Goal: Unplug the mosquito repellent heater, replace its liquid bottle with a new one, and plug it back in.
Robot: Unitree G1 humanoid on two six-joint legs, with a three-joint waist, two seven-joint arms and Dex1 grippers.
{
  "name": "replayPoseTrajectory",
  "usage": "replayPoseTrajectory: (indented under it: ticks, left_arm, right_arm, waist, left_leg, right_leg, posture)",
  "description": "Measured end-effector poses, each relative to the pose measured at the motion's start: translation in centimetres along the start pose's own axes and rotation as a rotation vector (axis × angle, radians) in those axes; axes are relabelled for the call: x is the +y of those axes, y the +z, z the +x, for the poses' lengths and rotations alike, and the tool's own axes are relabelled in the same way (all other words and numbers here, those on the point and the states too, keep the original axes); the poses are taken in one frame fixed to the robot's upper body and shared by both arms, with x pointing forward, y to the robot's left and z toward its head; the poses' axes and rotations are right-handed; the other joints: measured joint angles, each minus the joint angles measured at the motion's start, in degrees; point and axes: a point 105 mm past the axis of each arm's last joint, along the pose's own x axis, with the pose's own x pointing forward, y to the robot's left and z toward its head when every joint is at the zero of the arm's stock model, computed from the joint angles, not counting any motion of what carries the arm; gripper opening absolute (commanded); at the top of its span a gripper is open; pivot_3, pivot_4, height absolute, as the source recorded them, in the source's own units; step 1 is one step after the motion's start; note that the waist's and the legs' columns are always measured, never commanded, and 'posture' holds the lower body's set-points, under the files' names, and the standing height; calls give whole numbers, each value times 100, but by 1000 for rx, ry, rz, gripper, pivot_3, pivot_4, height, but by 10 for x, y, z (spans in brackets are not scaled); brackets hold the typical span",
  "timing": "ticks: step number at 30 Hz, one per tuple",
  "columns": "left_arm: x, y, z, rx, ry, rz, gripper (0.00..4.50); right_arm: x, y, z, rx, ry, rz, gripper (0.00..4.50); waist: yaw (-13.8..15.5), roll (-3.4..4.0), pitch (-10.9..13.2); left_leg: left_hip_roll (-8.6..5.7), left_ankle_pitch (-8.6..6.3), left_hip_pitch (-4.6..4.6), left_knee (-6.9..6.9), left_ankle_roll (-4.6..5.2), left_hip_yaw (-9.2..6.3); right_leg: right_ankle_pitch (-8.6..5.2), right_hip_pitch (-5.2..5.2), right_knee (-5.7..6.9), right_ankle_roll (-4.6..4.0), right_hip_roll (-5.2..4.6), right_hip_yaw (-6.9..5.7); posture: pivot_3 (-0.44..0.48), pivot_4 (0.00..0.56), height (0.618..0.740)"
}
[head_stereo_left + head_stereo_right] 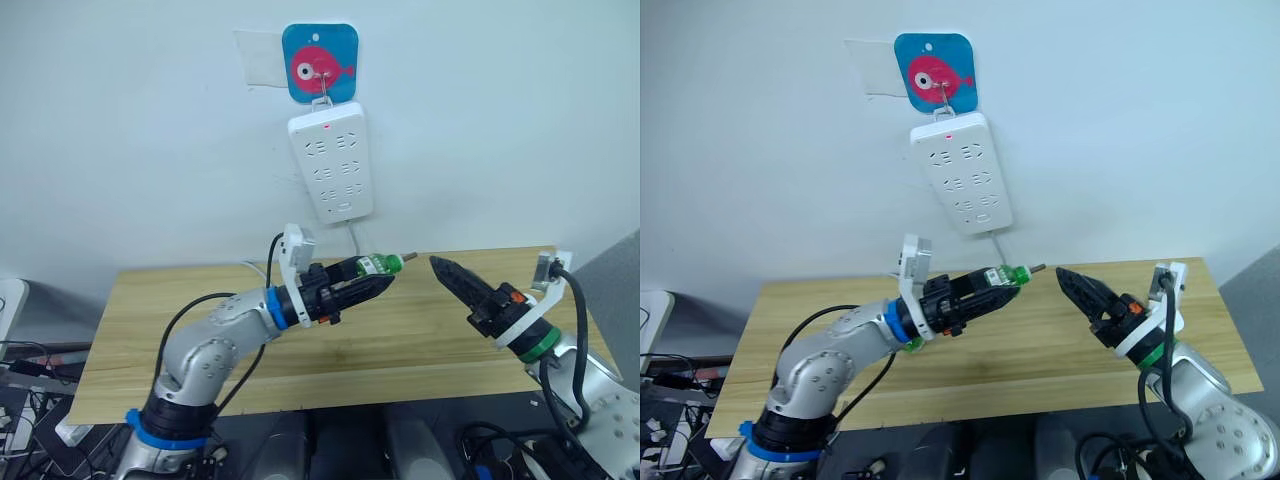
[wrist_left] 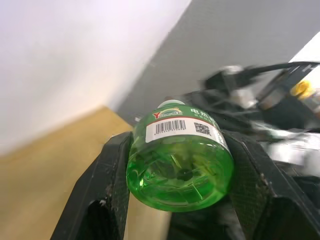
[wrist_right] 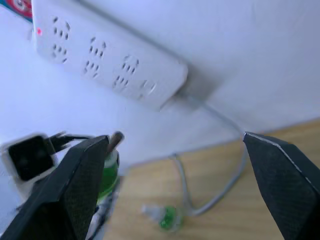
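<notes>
Firmly, left claw (image 1: pixel 372 284) pinches a glossy translucent green bottle (image 2: pixel 180 162).

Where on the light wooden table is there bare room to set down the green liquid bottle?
Free: the light wooden table left of the left gripper, and the front strip between it and the right gripper. Crowded: back middle below the white power strip, where its cord and a small green bottle lie.
</notes>
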Motion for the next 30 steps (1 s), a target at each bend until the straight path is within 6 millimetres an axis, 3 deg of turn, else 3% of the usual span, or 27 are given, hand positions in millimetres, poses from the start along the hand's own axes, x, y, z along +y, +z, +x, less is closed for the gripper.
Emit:
replayPoseTrajectory:
  ticks: [4, 8, 13, 16, 19, 30]
  left_arm:
    - [-4, -3, 12, -18, -13, 86, 2283]
    - [-8, -9, 22, -20, -34, 123, 2283]
    - [-12, -7, 29, -44, -49, 171, 2283]
    - [-9, -5, 31, -63, -25, 191, 2283]
    - [-10, -4, 33, -76, -16, 192, 2283]
    - [-14, -10, 25, -54, -18, 195, 2283]
  right_arm:
    - [5, -1, 3, 2, -51, -29, 4477]
    - [17, -2, 18, -5, 6, 13, 4477]
    - [27, -5, 28, -36, 79, 264, 4477]
    - [37, -24, 26, 27, 99, 475, 4477]
    - [41, -22, 28, 41, 107, 557, 4477]
    - [31, -12, 30, 12, 25, 626, 4477]
  waist:
    - [-44, 0, -1]
    - [-145, 1, -1]
    - [-194, 1, -1]
    - [-203, 1, -1]
    - [-243, 0, -2]
    - [-229, 1, -4]
  left_leg:
    - [9, 0, 5, -5, 3, 5]
    - [19, -1, 5, -10, 5, 3]
    - [19, -3, 4, -7, 10, 9]
    - [22, -4, 2, -8, 11, 4]
    - [18, -4, 3, 0, 11, 9]
    - [30, -3, 2, -2, 10, 0]
  right_leg:
    - [0, -2, 3, 1, 7, 2]
    - [-2, -4, 4, -4, 20, 1]
    - [-3, -3, 3, -3, 19, 7]
    - [-4, -3, 1, -2, 28, 6]
    - [-4, 1, 2, 0, 46, 10]
    - [-5, 1, 2, -1, 71, 15]
  posture:
    - [-219, 241, 740]
    - [-222, 240, 740]
    - [-214, 235, 740]
    - [-199, 227, 740]
    - [-199, 227, 740]
    - [-192, 213, 740]
